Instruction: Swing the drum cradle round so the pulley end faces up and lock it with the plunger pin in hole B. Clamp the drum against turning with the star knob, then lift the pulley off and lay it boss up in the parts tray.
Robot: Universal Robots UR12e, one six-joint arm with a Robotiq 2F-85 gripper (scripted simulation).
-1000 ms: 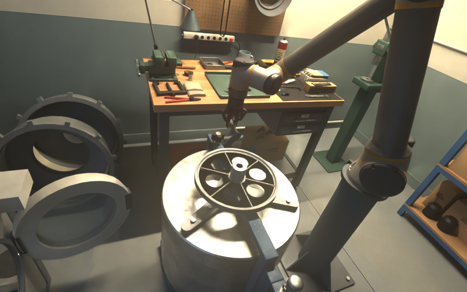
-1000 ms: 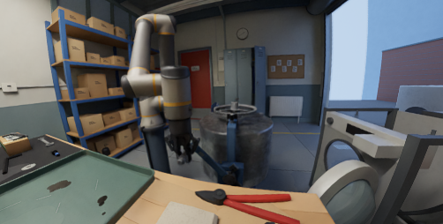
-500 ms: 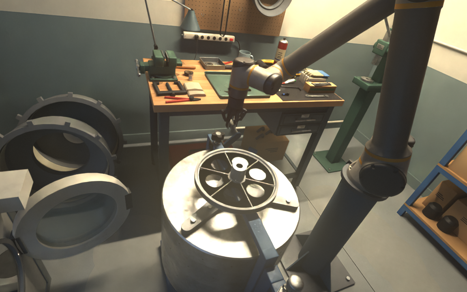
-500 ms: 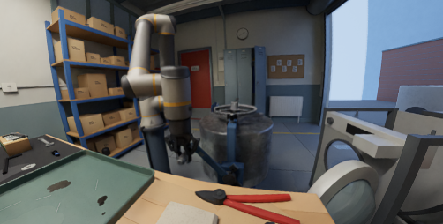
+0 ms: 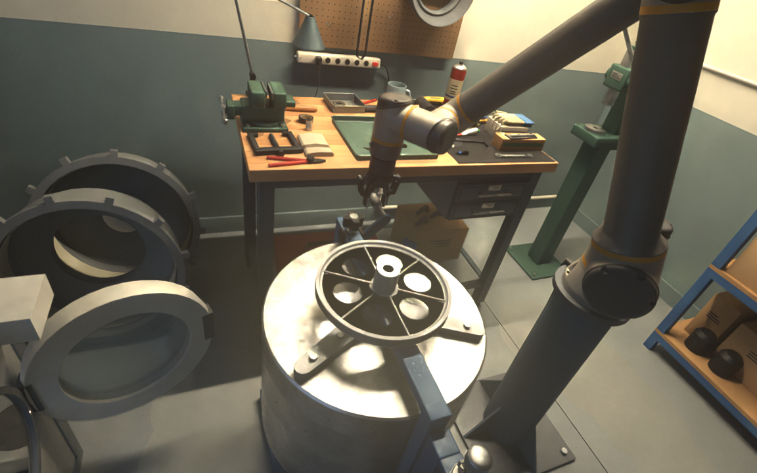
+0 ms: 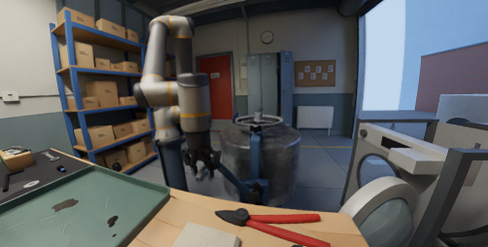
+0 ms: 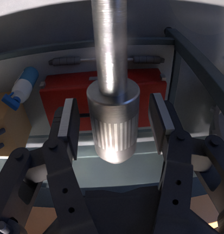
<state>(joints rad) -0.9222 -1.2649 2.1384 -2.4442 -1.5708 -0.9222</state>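
The cradle's handle (image 7: 114, 127), a steel rod ending in a knurled grip, is mostly hidden behind my gripper (image 5: 378, 199) in the side camera. My gripper (image 7: 114, 126) is open around that grip and holds nothing. The drum (image 5: 369, 347) stands upright in its blue cradle (image 5: 425, 406), with the spoked pulley (image 5: 383, 290) on top and its boss pointing up. A black knob (image 5: 352, 221) sits on the cradle's far side, just left of my gripper. The green parts tray (image 6: 73, 206) lies on the workbench behind.
A grey metal tray (image 5: 343, 102) sits at the back of the workbench (image 5: 393, 159), with a vice (image 5: 264, 106) and red pliers (image 6: 272, 223) near it. Washer housings (image 5: 93, 276) stand left of the drum. My arm's base column (image 5: 546, 353) rises right of it, shelving (image 5: 746, 329) beyond.
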